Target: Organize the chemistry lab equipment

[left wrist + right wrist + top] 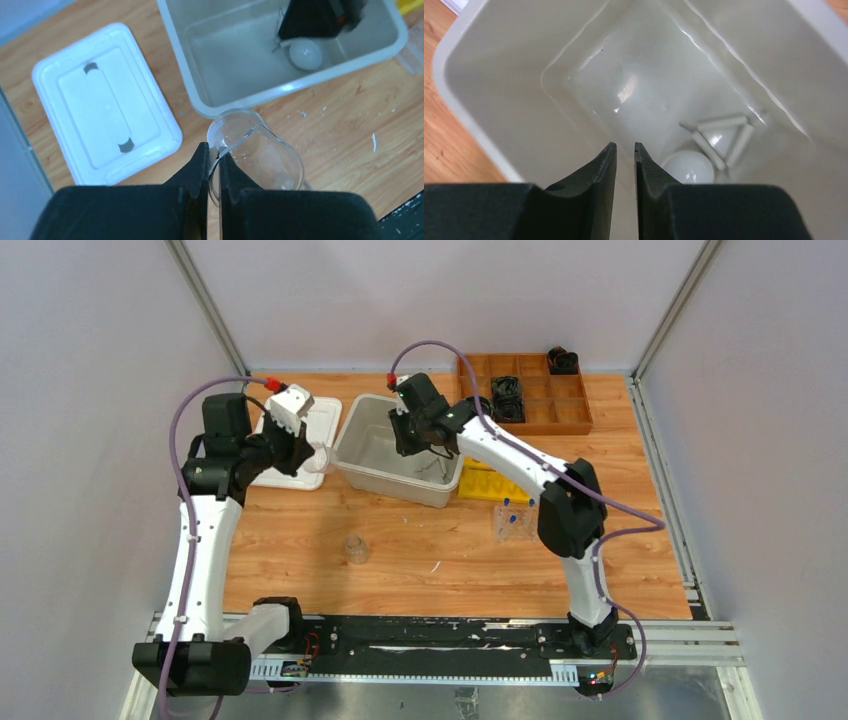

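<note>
My left gripper [212,150] is shut on the rim of a small clear glass beaker [260,155], which hangs tilted just off the near-left corner of the grey bin [200,100]. From above, this gripper [308,454] and the beaker [320,459] sit at the bin's left side. My right gripper [625,146] reaches into the bin [484,115], its jaws a narrow gap apart with nothing between them. A white round dish [689,166] and a white triangle frame [723,136] lie on the bin floor. A second beaker [356,548] stands on the table. Blue-capped tubes [513,520] sit in a clear rack.
A white lid [105,100] lies left of the bin. A yellow rack [490,483] lies right of the bin, and a wooden compartment tray [530,405] with black items stands at the back right. A small white sliver [436,566] lies on the wood.
</note>
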Controlling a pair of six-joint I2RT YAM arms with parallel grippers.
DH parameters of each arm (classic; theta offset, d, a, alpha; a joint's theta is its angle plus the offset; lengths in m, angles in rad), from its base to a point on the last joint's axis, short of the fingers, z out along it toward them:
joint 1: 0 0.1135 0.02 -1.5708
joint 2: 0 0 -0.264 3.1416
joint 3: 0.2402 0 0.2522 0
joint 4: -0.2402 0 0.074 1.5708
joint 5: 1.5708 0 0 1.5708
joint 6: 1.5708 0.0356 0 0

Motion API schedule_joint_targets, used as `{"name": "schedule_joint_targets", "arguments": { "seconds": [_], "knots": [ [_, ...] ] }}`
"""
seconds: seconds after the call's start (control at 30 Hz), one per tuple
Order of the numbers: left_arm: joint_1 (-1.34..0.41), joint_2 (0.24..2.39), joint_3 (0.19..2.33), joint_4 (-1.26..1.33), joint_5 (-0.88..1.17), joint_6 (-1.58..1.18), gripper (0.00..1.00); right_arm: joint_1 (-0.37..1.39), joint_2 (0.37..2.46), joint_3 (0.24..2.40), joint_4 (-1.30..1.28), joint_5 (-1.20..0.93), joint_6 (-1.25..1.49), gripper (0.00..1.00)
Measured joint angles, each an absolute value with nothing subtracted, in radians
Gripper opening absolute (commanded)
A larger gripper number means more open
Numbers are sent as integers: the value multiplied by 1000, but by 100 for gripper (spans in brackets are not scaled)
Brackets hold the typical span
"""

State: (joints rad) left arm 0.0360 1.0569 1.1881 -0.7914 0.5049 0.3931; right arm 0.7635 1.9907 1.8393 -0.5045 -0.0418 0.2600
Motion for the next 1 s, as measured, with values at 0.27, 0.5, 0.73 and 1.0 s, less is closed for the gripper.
{"name": "schedule_joint_targets", "arguments": {
  "seconds": [0.27, 0.5, 0.73, 1.0],
  "knots": [
    [35, 1129, 1344, -794, 477, 298, 0, 815, 2244, 1993, -504, -148, 292, 20],
    [24, 1157, 1340, -786, 433, 265, 0, 886, 2192, 1871, -443, -239, 326, 19],
    [-61, 1185, 1285, -729, 403, 251, 0, 883, 2109, 1826, -442, -229, 332, 21],
    [-122, 1344, 1245, -638, 351, 252, 0, 827, 1768, 1659, -420, -98, 321, 26]
  ]
}}
